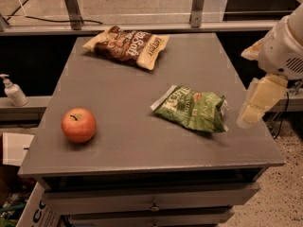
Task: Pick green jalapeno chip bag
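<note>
End effector (247, 117) hangs at the right edge of the bench (123, 93), its pale yellowish tip pointing down and to the left. It sits just beside the right end of the green jalapeno chip bag (191, 109) but apart from it. Whether it is spread or pressed together cannot be told from this angle, and nothing shows in its grasp.

The bag lies flat on the right half of the bench, slanting from far left to near right. Its whitish sealed end is turned away from the end effector.

The step in hand looks like the approach, with the pick itself not yet begun. To do it well, the end effector should probably travel left until it is over the middle of the bag, then descend with its span set across the narrower width. Crinkled foil is likely to slide and buckle, so a low, firm pinch on the puffed body seems safer than a grab at the thin seal. A sideways nudge could push the bag toward the bench edge.

The brown-and-cream chip bag (127, 45) at the far side and the apple (78, 125) at the near left are both well apart from this path.
</note>
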You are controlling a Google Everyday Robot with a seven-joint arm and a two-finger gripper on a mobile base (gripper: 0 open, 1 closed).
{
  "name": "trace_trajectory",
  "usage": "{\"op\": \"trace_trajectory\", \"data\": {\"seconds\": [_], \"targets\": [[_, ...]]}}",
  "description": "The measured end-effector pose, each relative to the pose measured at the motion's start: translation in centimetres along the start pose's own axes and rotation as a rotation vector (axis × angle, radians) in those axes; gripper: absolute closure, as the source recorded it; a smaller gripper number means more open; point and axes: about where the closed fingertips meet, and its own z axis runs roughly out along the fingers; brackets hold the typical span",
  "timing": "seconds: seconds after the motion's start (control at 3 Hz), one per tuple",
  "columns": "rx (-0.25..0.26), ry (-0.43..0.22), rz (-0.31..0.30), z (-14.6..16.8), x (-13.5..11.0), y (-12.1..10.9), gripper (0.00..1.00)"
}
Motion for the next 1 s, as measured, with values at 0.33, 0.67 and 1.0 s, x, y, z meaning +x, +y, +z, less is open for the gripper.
{"op": "trace_trajectory", "data": {"seconds": [0.33,0.67,1.0], "targets": [[-0.028,-0.077,0.017,3.1,-0.7,-0.9,0.0],[-0.062,-0.117,0.022,6.0,-1.4,-1.2,0.0],[-0.096,-0.133,0.034,8.8,-1.4,-1.2,0.0]]}}
